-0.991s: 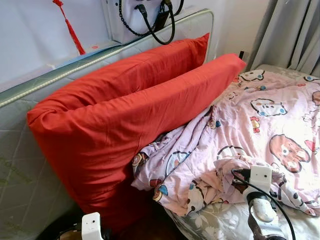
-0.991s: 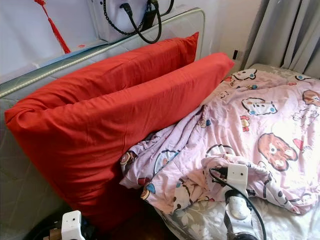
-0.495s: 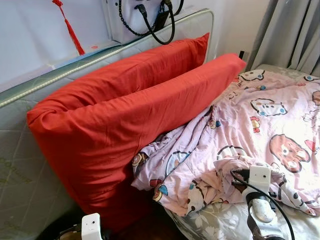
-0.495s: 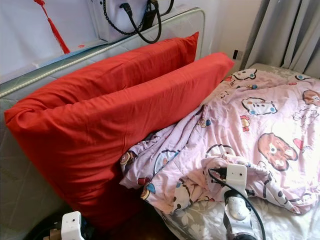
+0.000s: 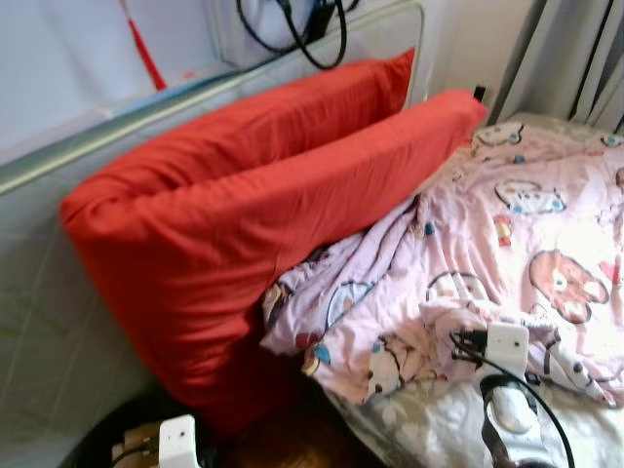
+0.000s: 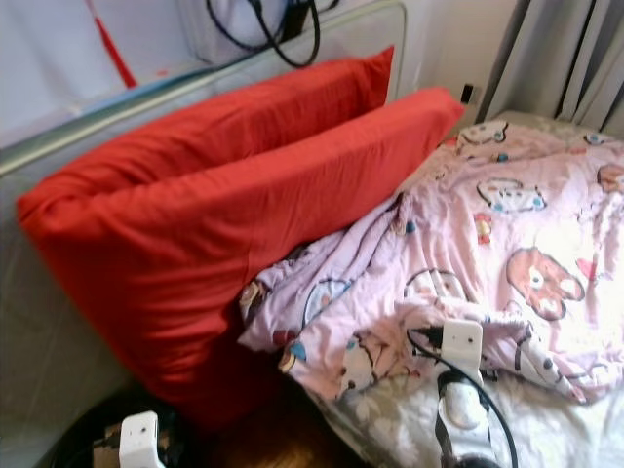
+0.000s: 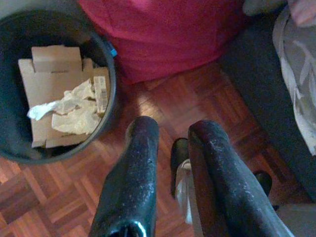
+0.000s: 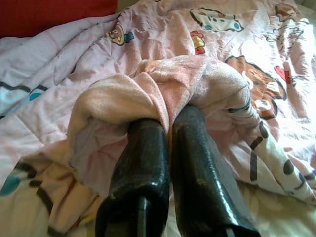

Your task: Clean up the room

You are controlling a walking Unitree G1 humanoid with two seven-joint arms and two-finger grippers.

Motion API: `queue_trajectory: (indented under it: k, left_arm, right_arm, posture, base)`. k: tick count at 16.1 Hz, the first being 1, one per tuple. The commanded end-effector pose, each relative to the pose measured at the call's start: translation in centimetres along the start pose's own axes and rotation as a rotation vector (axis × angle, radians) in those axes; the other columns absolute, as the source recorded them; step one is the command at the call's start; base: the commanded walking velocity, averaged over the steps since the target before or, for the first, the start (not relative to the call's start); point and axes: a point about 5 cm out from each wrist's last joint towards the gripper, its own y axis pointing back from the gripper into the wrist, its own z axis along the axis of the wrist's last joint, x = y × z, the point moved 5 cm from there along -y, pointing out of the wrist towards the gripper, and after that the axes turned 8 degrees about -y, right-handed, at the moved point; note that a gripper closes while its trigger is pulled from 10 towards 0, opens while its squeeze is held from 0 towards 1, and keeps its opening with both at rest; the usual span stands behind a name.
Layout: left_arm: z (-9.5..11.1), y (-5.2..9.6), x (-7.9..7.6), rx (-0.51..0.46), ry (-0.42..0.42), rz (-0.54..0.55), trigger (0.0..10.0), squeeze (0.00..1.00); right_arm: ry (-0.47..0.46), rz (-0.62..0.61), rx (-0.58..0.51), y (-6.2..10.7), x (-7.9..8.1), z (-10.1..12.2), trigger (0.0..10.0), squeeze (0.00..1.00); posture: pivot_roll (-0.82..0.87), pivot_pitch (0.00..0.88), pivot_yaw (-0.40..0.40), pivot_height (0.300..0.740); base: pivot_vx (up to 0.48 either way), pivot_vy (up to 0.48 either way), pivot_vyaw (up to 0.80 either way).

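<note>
A pink cartoon-print blanket lies rumpled over the bed. My right gripper is shut on a raised fold of the blanket near the bed's front edge, and the right arm reaches in from below. One long red cushion, folded over on itself, leans against the padded headboard. My left gripper hangs low over the wooden floor beside the bed, its fingers a little apart with nothing between them.
A dark round bin with flattened cardboard and crumpled paper stands on the floor by the cushion's lower end. A grey floral sheet covers the mattress. Grey curtains hang at the far right. Black bag straps hang above the headboard.
The head view has shifted slightly and turned blurry, so the camera has moved. The right gripper still holds the same blanket fold; the left arm hangs as before.
</note>
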Motion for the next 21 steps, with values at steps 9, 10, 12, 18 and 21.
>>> queue_trajectory:
  k: [9,10,12,18,21]
  left_arm:
    - [-0.7,0.2,0.8,0.021,-0.030,0.009,10.0,0.00]
    - [-0.6,0.2,0.8,0.021,-0.031,0.009,10.0,0.00]
    - [-0.6,0.2,0.7,0.018,-0.031,0.008,10.0,0.00]
    - [-0.6,0.2,0.6,0.015,-0.035,0.006,10.0,0.00]
    - [-0.8,0.3,0.6,0.016,-0.041,0.005,10.0,0.00]
  right_arm:
    - [-0.003,-0.041,-0.034,0.0,-0.6,0.6,10.0,0.00]
    - [-0.003,-0.042,-0.035,0.0,-0.7,0.6,10.0,0.00]
    - [-0.002,-0.051,-0.039,-0.1,-0.9,0.7,10.0,0.00]
    - [0.010,-0.093,-0.081,-0.2,-1.7,1.6,10.0,0.00]
    - [0.038,-0.103,-0.133,-0.4,-2.0,2.8,10.0,0.00]
  posture:
    - [-0.04,0.000,0.069,0.740]
    - [-0.04,0.000,0.069,0.740]
    - [-0.04,0.000,0.069,0.740]
    - [-0.04,0.000,0.069,0.740]
    - [-0.04,0.000,0.069,0.740]
  base:
    - [-0.300,0.000,0.00]
    - [-0.300,0.000,0.00]
    - [-0.300,0.000,0.00]
    - [-0.301,0.000,0.00]
    - [-0.100,0.000,0.00]
